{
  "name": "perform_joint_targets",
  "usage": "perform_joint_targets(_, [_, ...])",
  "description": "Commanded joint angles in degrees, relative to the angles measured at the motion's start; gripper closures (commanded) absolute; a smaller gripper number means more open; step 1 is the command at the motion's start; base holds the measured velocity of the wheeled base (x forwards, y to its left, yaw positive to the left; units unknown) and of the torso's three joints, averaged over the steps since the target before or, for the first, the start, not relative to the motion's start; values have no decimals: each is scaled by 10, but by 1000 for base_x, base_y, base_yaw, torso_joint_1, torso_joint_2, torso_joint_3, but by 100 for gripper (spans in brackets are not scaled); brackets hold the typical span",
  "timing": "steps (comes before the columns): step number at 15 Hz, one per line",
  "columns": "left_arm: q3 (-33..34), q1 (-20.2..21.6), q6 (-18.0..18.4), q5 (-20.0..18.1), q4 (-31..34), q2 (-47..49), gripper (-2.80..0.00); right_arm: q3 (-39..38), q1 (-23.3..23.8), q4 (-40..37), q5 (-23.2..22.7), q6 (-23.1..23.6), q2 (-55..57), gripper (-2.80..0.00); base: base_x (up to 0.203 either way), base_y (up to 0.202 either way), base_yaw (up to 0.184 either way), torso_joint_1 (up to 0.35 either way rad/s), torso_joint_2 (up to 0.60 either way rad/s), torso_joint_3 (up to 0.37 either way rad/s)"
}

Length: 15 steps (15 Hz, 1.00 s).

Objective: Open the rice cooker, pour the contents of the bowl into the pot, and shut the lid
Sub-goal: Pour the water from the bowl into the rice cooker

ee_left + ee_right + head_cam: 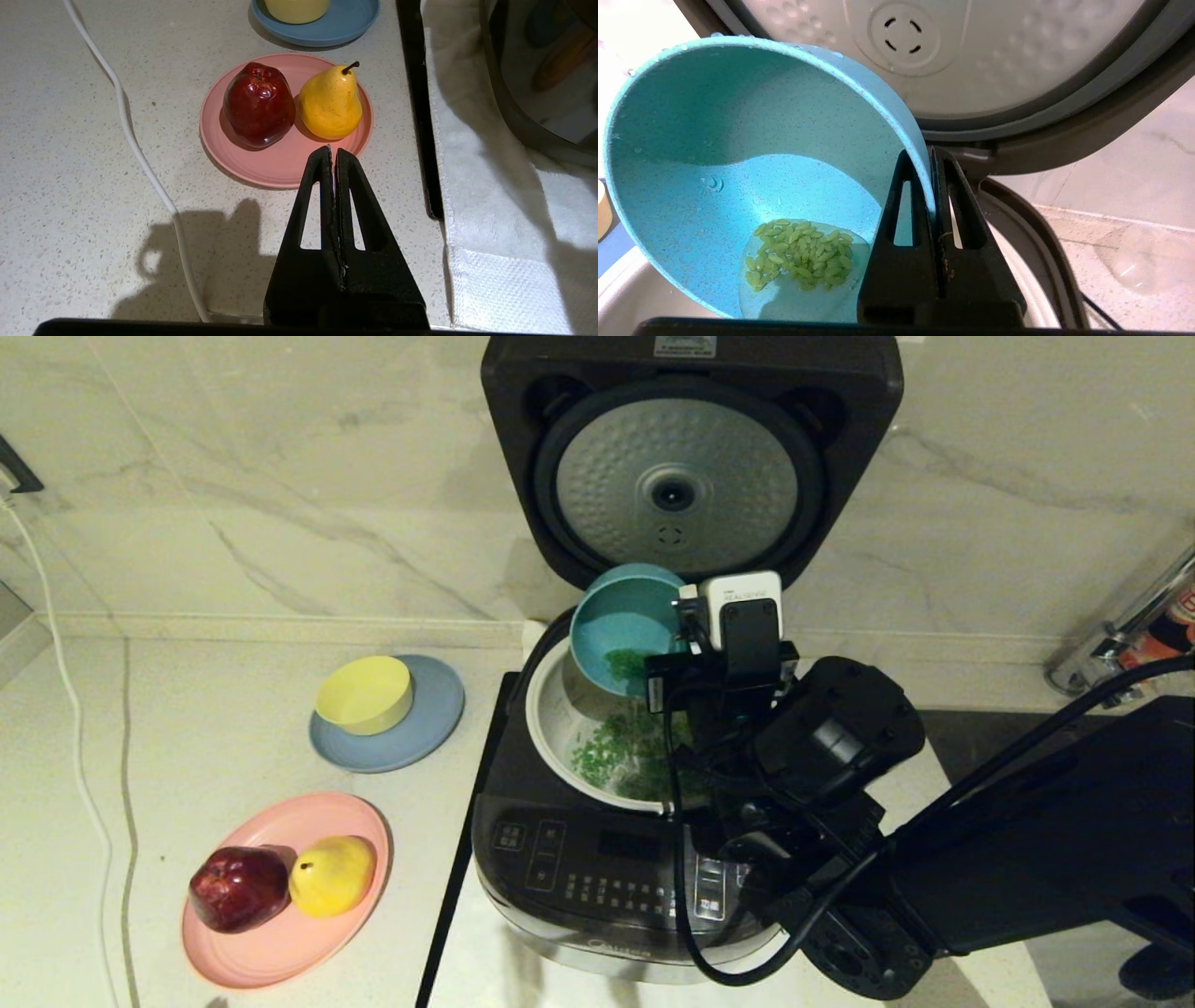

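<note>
My right arm reaches in from the right over the rice cooker, wrist bent so my right gripper sits above the pot. Its fingers are clamped on the rim of the teal bowl, one inside the wall, one outside. Bowl is tipped steeply, mouth facing down-left in the head view toward the pot, base up toward the lid. Lid stands open, near upright, dimpled silver disc facing me.

Head view shows most of the green bits already lying in the pot, w/ the bowl just above the pot's back rim. My wrist and its camera hide the pot's right part there. Right wrist view shows what the head view barely gives: a small clump of green grains still inside the bowl, sitting in a thin puddle of water near the low lip, plus droplets on the wall.

My left gripper isn't in the head view; the left wrist view has it hovering over the table, fingers pressed together on nothing, pointing at a pink plate w/ a red apple and yellow pear. Beyond it a yellow bowl sits on a grey-blue plate. A white cord runs across the table, and a white towel lies under the cooker.
</note>
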State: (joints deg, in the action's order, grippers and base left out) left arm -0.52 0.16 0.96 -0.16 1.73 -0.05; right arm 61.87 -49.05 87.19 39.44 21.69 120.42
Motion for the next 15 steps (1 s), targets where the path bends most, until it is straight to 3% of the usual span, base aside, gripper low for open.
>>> perform_joint_targets(1, [0, 0, 0, 0, 0, 0, 0, 1, -1, 5, 2, 1, 4, 0, 0, 0, 0, 0, 0, 0])
perform_joint_targets(11, [0, 0, 0, 0, 0, 0, 0, 4, 0, 5, 4, 6, 14, 0, 0, 0, 0, 0, 0, 0])
perform_joint_targets(15, [0, 0, 0, 0, 0, 0, 0, 19, -5, 5, 11, 17, -33, 0, 0, 0, 0, 0, 0, 0])
